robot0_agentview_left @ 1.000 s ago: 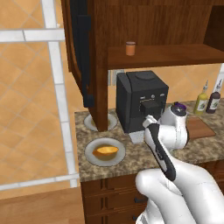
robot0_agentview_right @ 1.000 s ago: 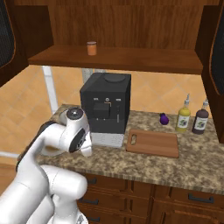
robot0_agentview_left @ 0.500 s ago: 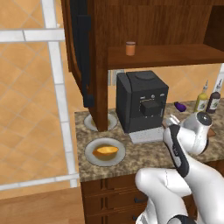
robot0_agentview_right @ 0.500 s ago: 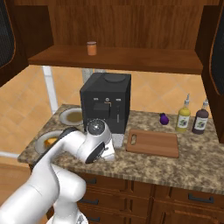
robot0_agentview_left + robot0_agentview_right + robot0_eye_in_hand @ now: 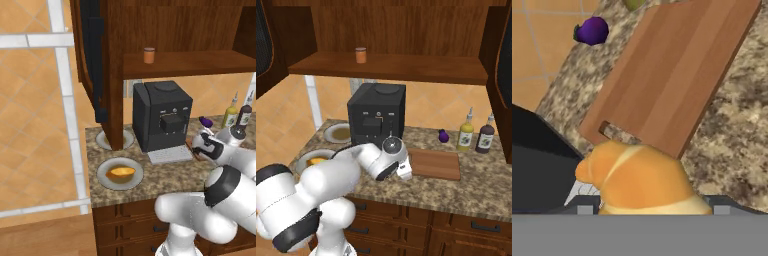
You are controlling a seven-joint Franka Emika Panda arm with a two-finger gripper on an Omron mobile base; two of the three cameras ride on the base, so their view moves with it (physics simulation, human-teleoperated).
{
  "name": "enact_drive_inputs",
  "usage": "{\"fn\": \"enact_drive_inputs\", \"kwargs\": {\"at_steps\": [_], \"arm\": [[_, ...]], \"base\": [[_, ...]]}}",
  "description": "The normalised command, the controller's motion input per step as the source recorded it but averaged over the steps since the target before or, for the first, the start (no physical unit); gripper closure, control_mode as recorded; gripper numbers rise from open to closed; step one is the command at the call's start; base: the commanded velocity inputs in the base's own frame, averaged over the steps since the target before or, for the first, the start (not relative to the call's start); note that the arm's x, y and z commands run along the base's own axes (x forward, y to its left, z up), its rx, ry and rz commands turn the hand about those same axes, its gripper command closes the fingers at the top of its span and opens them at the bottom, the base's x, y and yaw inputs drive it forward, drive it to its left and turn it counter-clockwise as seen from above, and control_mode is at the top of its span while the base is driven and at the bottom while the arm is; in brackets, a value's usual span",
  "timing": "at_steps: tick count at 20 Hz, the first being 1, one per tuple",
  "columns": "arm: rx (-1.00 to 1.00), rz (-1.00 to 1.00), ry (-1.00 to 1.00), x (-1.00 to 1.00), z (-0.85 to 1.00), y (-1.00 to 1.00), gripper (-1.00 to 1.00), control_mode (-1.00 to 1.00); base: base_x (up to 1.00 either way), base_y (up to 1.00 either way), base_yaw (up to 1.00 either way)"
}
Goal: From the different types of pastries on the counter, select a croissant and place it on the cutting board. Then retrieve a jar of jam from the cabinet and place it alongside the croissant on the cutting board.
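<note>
A pale golden croissant (image 5: pixel 644 180) sits clamped in the pincer (image 5: pixel 647 210) at the bottom centre of the hand view, its long axis running across the frame, just short of the near edge of the cutting board (image 5: pixel 672 75). The board's long axis slants toward the upper right there. In the right base view the white arm reaches low over the countertop (image 5: pixel 456 187), wrist (image 5: pixel 392 147) at the board's left end, beside the coffee machine (image 5: pixel 376 115). A jar of jam (image 5: pixel 360 55) stands on the cabinet (image 5: pixel 406 67) shelf at upper left. Another pastry (image 5: pixel 121 173) lies on a plate (image 5: pixel 107 179) at lower left of the left base view.
</note>
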Motion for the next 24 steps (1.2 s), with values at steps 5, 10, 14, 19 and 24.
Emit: {"fn": "enact_drive_inputs", "kwargs": {"at_steps": [5,10,14,19,24], "arm": [[-0.01,0.0,0.03,0.83,0.0,-0.66,1.0,-1.0],[0.0,0.0,0.02,0.4,-0.07,-0.72,1.0,-1.0],[0.0,0.01,0.03,0.12,-0.13,-0.78,1.0,-1.0],[0.0,0.04,0.11,0.23,-0.21,-0.64,1.0,-1.0],[-0.03,0.04,0.13,0.28,-0.31,-0.44,1.0,-1.0]], "base": [[0.0,0.0,0.0],[0.0,0.0,0.0],[0.0,0.0,0.0],[0.0,0.0,0.0],[0.0,0.0,0.0]]}}
